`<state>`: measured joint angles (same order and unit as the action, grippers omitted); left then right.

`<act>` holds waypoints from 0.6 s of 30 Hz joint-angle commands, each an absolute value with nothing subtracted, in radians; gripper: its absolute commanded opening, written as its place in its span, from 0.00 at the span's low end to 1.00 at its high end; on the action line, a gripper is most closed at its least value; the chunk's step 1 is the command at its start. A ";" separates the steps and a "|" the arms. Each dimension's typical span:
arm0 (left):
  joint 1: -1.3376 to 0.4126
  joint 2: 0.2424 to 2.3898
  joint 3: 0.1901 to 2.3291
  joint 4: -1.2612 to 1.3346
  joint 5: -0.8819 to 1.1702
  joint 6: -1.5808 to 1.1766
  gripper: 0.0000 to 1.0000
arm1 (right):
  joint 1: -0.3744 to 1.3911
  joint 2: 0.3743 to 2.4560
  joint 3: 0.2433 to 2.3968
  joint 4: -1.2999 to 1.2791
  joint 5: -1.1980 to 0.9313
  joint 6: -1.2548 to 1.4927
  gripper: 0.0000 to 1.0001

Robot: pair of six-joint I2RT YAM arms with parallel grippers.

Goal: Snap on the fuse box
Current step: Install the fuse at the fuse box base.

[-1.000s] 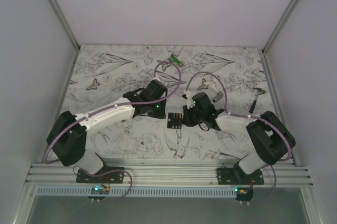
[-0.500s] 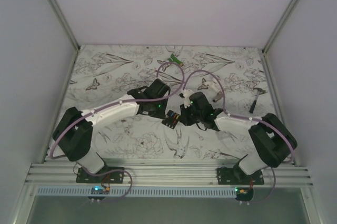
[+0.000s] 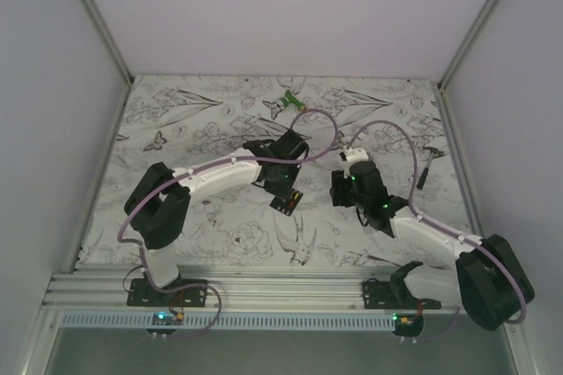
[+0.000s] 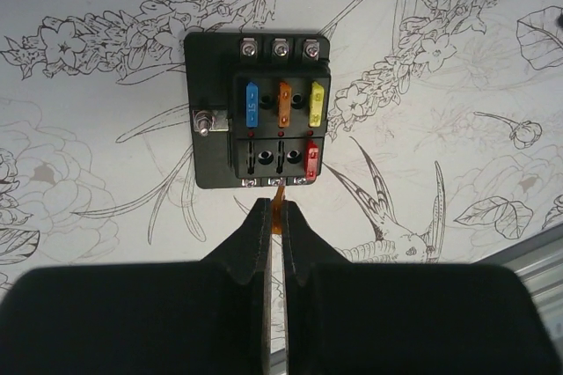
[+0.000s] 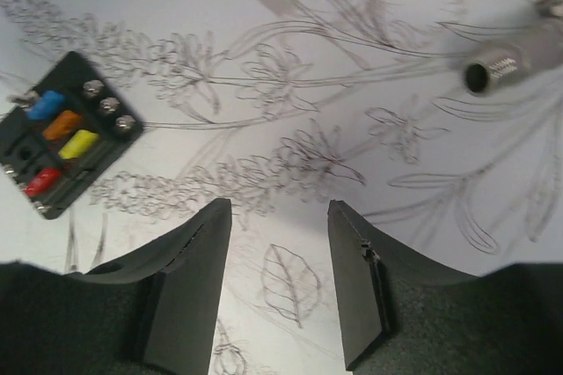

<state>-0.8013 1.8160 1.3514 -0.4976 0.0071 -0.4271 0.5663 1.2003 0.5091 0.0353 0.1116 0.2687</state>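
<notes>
Left fingers [image 4: 251,247] pinch a thin orange sliver [image 4: 278,213] at your flat black plastic fuse box [image 4: 211,102]'s short end; right fingers [image 5: 189,287] spread, farther right.

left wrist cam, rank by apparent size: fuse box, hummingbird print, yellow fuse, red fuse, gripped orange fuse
1. fuse box
2. hummingbird print
3. yellow fuse and red fuse: about alike, not ranked
Unplaced: gripped orange fuse in the left gripper, mostly hidden between the fingers and nearer the camera.
</notes>
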 commanded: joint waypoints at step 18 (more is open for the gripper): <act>-0.847 1.974 1.506 -0.655 -0.094 -0.389 0.00 | 0.510 0.804 0.333 0.075 0.522 0.397 1.00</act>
